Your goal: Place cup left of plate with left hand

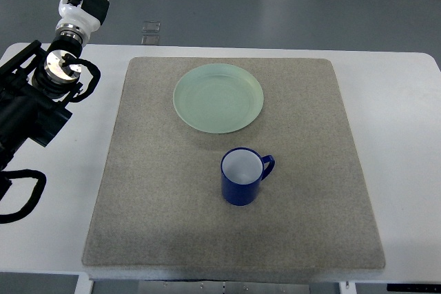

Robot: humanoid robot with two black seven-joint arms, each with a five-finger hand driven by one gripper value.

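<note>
My cup [240, 184] is a dark blue mug with a white inside, standing upright and empty, its handle pointing to the right and slightly away from me. It sits near the middle of the mat, closer to me than the plate [218, 98] and a little to its right, with a clear gap between them. The plate is pale green, round and empty, lying flat on the far part of the mat.
</note>
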